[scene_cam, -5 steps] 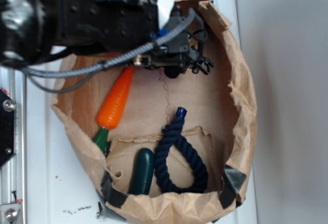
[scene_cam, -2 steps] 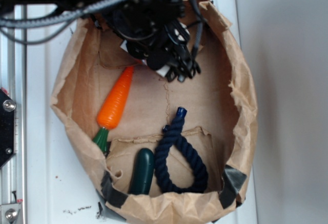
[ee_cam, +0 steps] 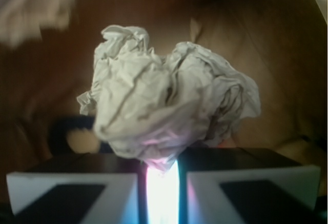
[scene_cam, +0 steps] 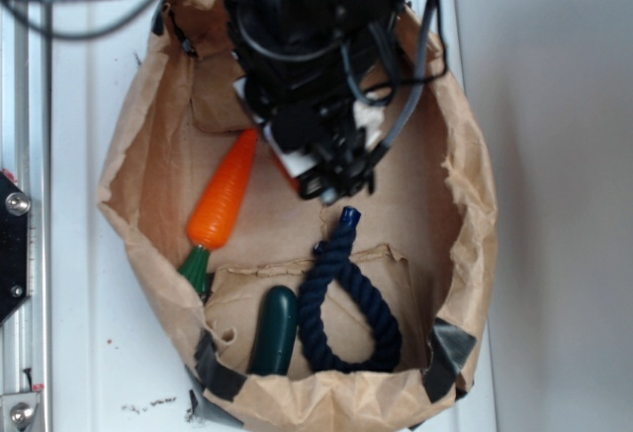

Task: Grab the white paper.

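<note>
Hand (scene_cam: 336, 180) is closed to a narrow slit on the white paper (ee_cam: 169, 111), pinching its lower edge, inside the brown paper bag (scene_cam: 475, 205). Arm hardware hides part of the wad from the exterior view. No legible writing appears.

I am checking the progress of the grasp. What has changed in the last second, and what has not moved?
The gripper swung from the bag's upper part toward its middle, above the rope. It is clamped on the white paper. The carrot, rope and dark green vegetable stayed put.
</note>
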Controlling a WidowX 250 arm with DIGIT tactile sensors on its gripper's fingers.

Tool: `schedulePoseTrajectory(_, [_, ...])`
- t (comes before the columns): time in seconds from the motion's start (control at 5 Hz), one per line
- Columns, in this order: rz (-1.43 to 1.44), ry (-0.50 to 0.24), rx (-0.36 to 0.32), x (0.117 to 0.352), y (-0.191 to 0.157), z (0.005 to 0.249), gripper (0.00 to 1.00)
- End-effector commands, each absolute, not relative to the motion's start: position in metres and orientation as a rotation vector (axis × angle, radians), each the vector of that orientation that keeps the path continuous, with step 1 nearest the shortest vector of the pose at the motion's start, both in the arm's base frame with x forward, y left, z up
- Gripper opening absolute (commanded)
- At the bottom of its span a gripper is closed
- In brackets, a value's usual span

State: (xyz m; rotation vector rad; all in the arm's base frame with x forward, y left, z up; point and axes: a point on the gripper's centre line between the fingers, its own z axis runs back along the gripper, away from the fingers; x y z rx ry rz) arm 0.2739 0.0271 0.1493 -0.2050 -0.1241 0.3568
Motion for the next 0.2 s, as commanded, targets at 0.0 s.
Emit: schedulePoseTrajectory(0.0, [0.187, -0.386, -0.049, 0.2517, 0.0205, 0.1946, 0.0])
